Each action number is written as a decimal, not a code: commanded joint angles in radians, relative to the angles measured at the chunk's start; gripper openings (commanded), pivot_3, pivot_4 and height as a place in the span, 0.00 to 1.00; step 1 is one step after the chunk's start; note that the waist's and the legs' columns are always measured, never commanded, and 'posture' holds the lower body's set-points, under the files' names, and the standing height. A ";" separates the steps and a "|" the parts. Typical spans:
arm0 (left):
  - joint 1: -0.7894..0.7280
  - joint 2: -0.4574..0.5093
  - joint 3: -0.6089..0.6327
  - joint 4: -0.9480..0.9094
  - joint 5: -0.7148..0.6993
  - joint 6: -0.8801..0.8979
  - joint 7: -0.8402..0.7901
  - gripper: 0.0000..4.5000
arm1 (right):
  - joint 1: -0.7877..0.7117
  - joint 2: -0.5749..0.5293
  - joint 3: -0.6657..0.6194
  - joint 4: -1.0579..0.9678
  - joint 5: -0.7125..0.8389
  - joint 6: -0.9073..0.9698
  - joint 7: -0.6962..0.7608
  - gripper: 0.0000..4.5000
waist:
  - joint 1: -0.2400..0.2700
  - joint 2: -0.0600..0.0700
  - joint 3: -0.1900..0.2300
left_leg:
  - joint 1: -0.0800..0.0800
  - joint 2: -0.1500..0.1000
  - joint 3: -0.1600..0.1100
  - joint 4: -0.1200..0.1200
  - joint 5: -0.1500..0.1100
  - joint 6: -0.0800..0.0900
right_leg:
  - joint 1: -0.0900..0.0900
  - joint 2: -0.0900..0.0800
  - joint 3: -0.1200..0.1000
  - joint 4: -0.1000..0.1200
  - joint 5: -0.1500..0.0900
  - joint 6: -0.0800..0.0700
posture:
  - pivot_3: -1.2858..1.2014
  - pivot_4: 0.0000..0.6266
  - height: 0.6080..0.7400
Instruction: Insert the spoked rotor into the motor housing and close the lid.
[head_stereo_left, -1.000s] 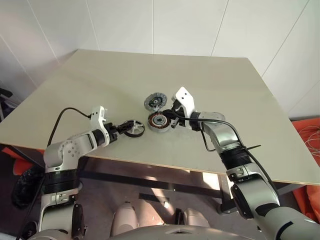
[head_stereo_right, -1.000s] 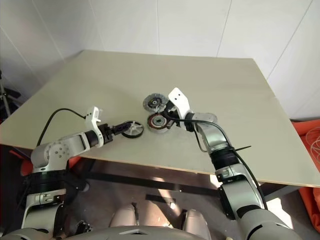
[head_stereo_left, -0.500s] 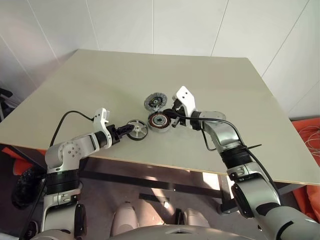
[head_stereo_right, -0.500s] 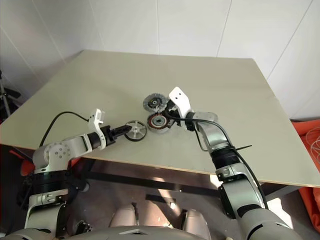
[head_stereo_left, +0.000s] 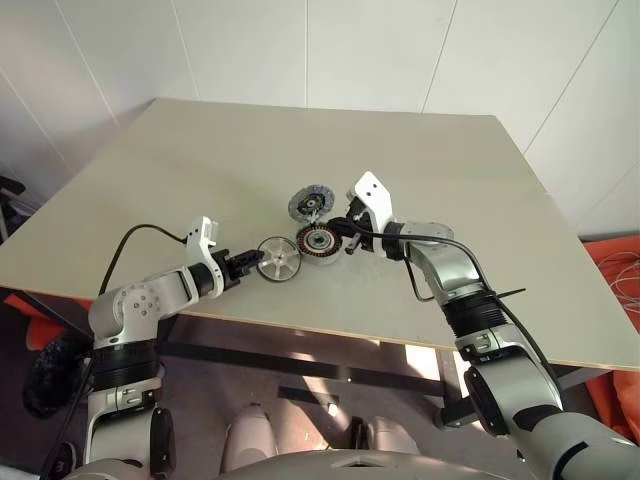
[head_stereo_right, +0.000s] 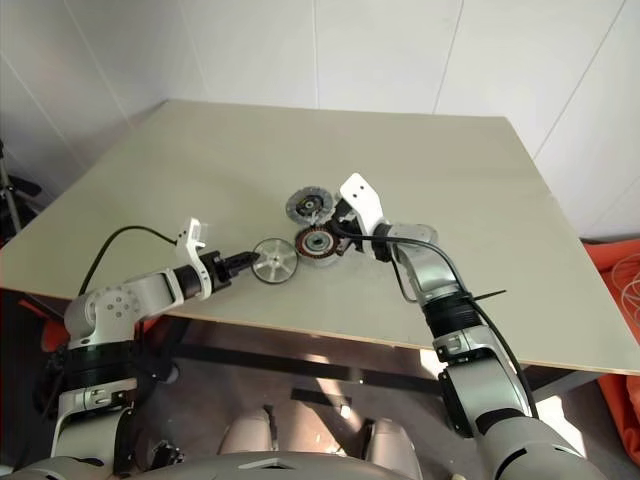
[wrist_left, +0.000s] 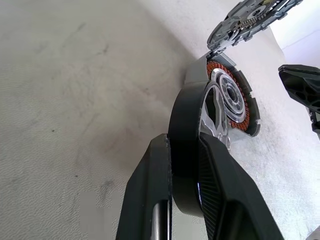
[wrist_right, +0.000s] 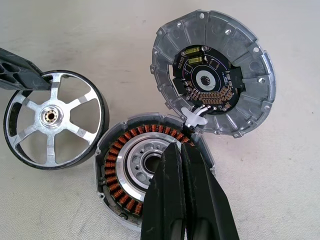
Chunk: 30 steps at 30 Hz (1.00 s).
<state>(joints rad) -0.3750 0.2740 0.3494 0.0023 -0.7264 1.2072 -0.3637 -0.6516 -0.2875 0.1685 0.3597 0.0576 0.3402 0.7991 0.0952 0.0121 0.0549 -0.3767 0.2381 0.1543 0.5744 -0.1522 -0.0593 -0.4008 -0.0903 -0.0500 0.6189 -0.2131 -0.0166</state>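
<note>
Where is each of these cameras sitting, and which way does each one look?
Head views: up on the head, looking down at the table, both arms showing.
Left wrist view: looks along the left gripper, its jaws clamping the spoked rotor.
Right wrist view: looks along the shut right gripper at the motor housing and the lid.
All share rotor and housing.

Lab or test room, bare table (head_stereo_left: 420, 170), white panelled walls (head_stereo_left: 360, 50)
</note>
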 joint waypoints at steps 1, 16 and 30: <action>-0.014 -0.002 0.026 -0.025 -0.047 0.020 -0.002 0.08 | -0.026 -0.003 -0.024 -0.038 0.023 0.002 -0.008 0.00 | 0.000 0.000 0.000 | 0.000 0.000 0.000 0.000 0.000 0.000 | 0.000 0.000 0.000 0.000 0.000 0.000 | 0.52 0.00 1.00; -0.070 -0.131 0.182 -0.012 -0.272 0.066 0.079 0.08 | -0.019 -0.111 -0.088 -0.052 0.083 0.076 0.025 0.00 | 0.002 -0.001 0.000 | -0.001 0.000 0.000 0.000 0.000 0.000 | 0.000 0.000 0.000 -0.001 0.000 0.000 | 0.52 0.00 1.00; -0.179 -0.276 0.233 0.164 -0.346 0.019 0.297 0.08 | 0.046 -0.203 -0.090 -0.155 0.102 0.125 0.089 0.00 | 0.005 -0.001 0.001 | -0.002 0.000 0.000 0.001 -0.001 0.001 | 0.001 0.000 -0.001 -0.004 0.000 0.001 | 0.52 0.00 1.00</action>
<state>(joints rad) -0.5173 -0.0023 0.5702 0.1630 -1.0367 1.2459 -0.0835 -0.6018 -0.4796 0.0970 0.2582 0.1377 0.4627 0.8810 0.0998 0.0107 0.0558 -0.3788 0.2379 0.1540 0.5749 -0.1528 -0.0581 -0.3996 -0.0903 -0.0510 0.6145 -0.2127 -0.0161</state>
